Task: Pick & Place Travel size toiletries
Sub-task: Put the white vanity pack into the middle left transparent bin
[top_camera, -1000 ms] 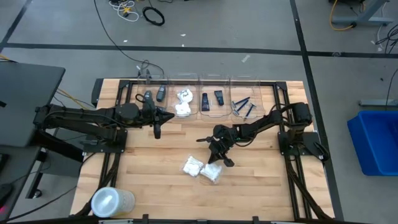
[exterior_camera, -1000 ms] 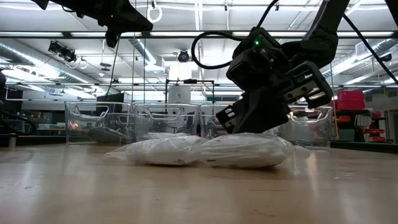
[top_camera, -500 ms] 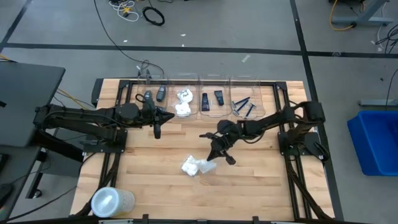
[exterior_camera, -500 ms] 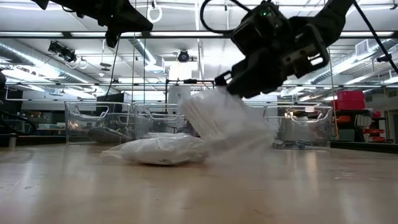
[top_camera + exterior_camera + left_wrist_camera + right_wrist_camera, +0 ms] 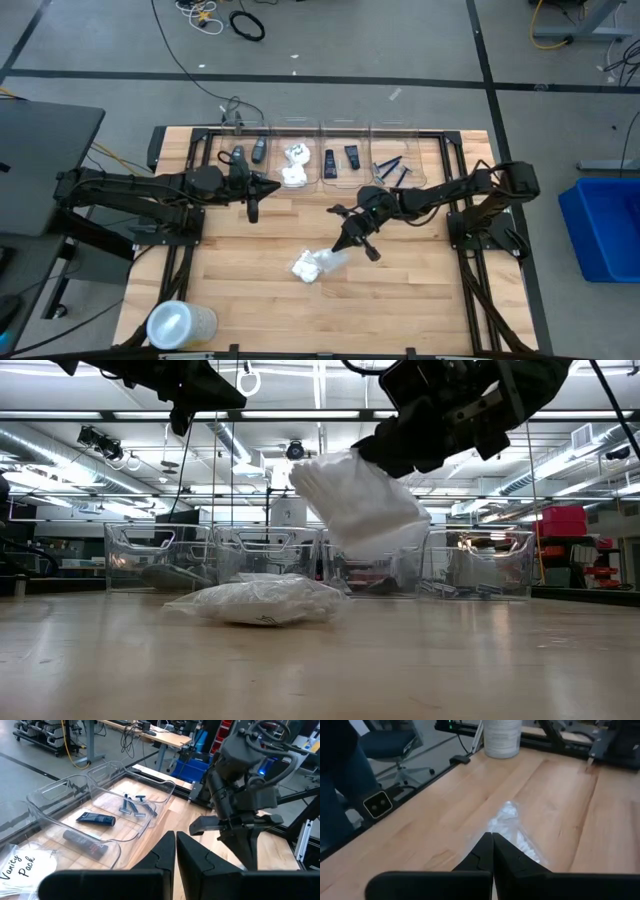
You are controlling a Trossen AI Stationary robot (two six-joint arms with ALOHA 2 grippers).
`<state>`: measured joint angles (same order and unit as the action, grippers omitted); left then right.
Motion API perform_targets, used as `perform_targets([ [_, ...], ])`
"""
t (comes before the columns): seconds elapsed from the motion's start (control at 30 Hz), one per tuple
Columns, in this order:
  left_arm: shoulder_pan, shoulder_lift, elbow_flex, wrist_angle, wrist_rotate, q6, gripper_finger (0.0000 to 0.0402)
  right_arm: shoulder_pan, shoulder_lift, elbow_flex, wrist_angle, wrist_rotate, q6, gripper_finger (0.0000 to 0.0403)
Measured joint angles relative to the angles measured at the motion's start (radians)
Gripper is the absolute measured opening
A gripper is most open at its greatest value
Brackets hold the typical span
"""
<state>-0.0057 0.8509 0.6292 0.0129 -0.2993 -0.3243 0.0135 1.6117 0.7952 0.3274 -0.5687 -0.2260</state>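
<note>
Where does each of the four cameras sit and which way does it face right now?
High: overhead, straight down; both arms, right gripper holding a white packet.
Low: table height, level toward the bins; that packet hangs clear above a second packet.
Left wrist: past shut left gripper toward the right arm.
Right wrist: past shut fingers, down at the held packet.
High and low share both packets.

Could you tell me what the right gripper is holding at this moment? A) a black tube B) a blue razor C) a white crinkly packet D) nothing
C: the right gripper has its jaws shut on a white crinkly packet, hanging clear of the table.
</note>
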Motion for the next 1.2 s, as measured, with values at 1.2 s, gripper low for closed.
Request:
perform_targets([
  [1.2,0.0,0.0,0.0,0.064,0.017,0.017,0.0025,-0.085,-0.3,0.0,0.053,0.181,0.0,0.0],
])
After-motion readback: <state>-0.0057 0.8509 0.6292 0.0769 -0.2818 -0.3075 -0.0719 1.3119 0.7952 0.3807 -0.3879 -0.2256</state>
